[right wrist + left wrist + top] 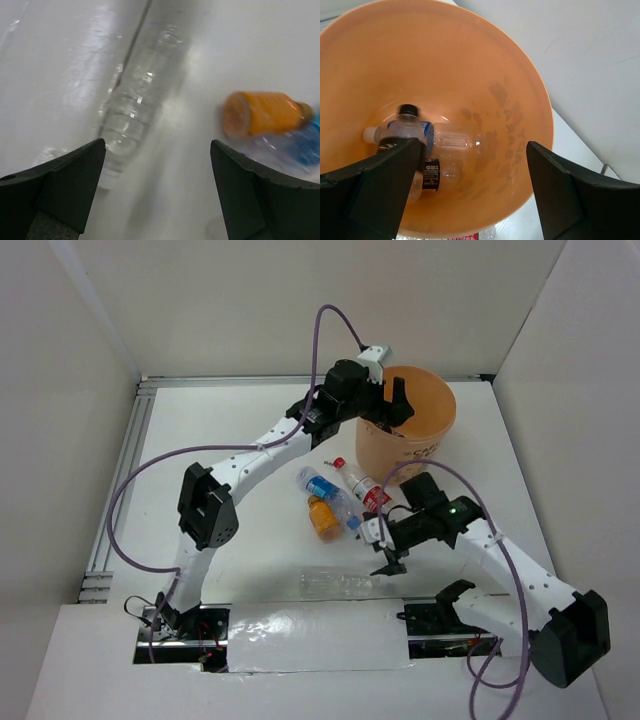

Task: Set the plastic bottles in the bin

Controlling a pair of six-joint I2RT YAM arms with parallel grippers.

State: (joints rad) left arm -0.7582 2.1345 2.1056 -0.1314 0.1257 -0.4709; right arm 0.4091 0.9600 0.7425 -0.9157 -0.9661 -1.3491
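The orange bin (412, 452) stands at the back right. My left gripper (386, 406) hangs open over its mouth, holding nothing. In the left wrist view, that gripper (472, 192) looks down into the bin (470, 60), where a black-capped bottle, a clear, blue-labelled bottle (406, 127) and a black-labelled bottle (431, 175) lie. On the table lie a blue-labelled bottle (325, 488), an orange bottle (323, 519), a red-labelled bottle (363, 486) and a clear unlabelled bottle (336, 583). My right gripper (388, 560) is open above the clear bottle (131, 107), beside the orange bottle (265, 114).
White walls close in the table on the left, back and right. A metal rail (118, 480) runs along the left edge. A shiny foil strip (310, 635) lies between the arm bases at the near edge. A purple cable (150, 465) loops over the left side.
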